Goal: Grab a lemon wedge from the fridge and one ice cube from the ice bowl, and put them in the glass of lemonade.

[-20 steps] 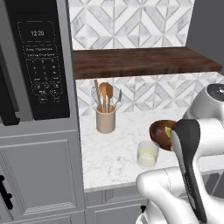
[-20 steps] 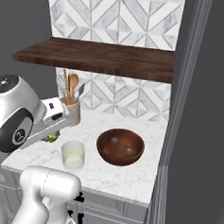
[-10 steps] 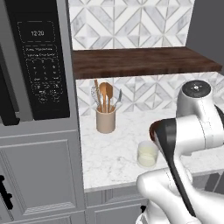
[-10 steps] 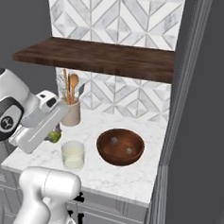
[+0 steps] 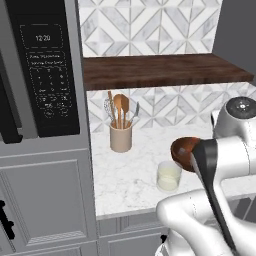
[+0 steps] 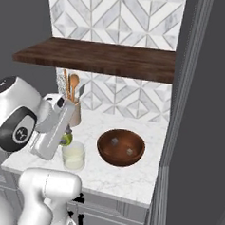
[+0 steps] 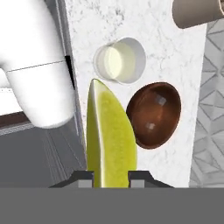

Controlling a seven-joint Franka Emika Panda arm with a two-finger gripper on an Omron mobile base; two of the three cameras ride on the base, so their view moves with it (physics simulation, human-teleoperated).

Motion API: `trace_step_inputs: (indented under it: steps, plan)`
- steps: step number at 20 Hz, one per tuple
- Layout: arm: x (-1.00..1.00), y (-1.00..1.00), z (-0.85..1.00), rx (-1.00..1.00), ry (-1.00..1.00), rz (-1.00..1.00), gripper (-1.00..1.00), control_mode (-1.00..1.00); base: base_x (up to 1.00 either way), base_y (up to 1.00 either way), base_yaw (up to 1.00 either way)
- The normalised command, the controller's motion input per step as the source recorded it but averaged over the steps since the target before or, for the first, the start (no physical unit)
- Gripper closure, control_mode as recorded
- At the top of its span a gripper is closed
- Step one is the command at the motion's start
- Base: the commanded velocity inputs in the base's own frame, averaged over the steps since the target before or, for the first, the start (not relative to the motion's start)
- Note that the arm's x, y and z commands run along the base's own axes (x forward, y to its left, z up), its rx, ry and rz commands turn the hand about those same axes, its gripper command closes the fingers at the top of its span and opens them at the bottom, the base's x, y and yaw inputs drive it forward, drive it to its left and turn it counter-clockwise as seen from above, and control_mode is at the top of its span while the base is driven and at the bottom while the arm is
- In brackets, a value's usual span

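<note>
Over the worktop's front edge, we've got the gripper (image 7: 111,175) clamped on the wedge (image 7: 109,140), carried twd the glass (image 7: 120,60) for dropping. Ice waits in the bowl (image 6: 121,147) beside it.

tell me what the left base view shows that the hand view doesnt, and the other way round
Left base view alone: the microwave, the wooden shelf and the spoons standing in the crock. Hand view alone: the lemon wedge pinched in the tool, and the second ice cube inside the bowl. Both: the glass of lemonade, the bowl, the crock and the marble counter.
</note>
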Motion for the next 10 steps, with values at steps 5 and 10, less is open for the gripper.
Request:
trace_step_inputs:
  steps: [5, 10]
  plan:
    - [0.01, -0.13, -0.01, -0.23, 0.02, 0.74, 1.0, -1.0, 0.0, 0.0, 0.0]
    - [0.05, 0.0, -0.01, -0.31, 0.02, 0.76, 1.0, -1.0, 0.0, 0.0, 0.0]
